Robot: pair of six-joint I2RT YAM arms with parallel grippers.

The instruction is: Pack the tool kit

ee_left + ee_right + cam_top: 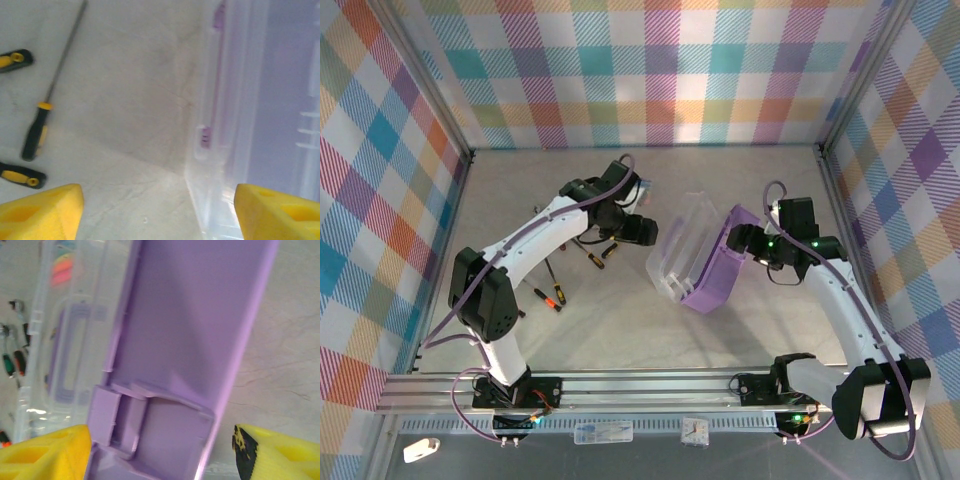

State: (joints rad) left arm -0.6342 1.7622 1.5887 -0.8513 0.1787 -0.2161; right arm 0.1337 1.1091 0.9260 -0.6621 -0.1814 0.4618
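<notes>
Packing looks barely begun: the tool kit box point(712, 280) lies open mid-desk point(620, 335), its purple base empty where visible, screwdrivers point(36, 134) loose on its left, while left gripper point(157, 210) and right gripper point(162, 450) gape wide, holding nothing.

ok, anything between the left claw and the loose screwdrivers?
Nothing visible. The screwdrivers lie on bare table just left of the open left claw; the tool kit box sits on its right.
</notes>
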